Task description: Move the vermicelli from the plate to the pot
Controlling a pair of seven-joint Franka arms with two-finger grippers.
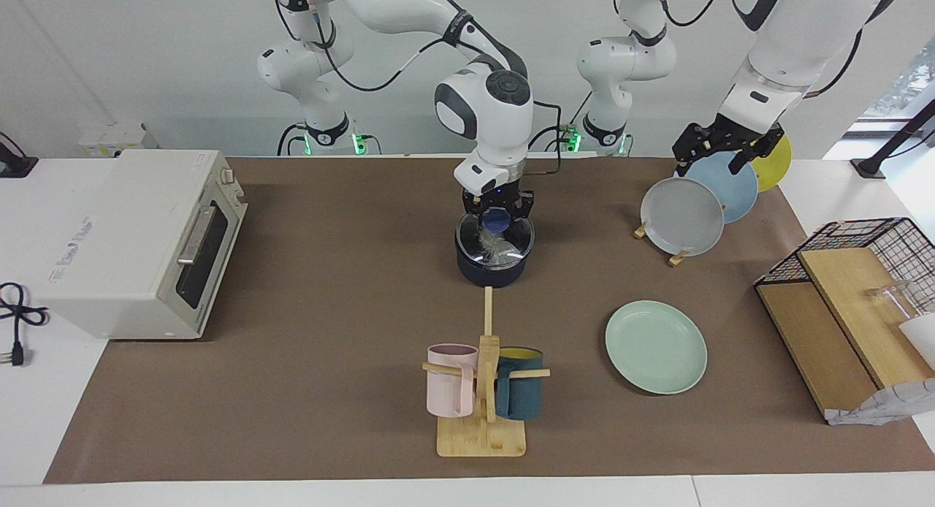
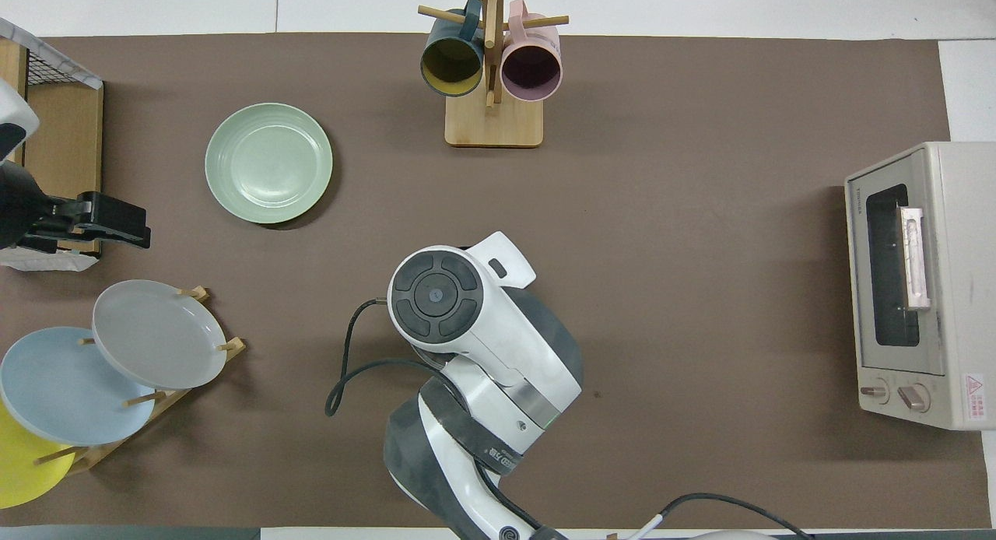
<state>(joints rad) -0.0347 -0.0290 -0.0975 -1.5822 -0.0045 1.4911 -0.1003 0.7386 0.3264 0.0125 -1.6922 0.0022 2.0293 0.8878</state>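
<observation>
Right gripper [image 1: 497,216]: clenched on the blue knob of a clear lid [image 1: 495,238], directly over the pot [image 1: 492,266].
Vermicelli [image 1: 494,245]: white strands seen through the lid, inside the pot.
Pot: mid-table, straight below the claw; handle not visible.
Key relation: lid lies on the pot rim, claw vertically above it; likely next move a release and lift straight up.
Plate [image 1: 656,346]: bare, farther from the robots, toward the left arm's end.
Left gripper [image 1: 719,150]: released, waiting over the plate rack [image 1: 676,257].
</observation>
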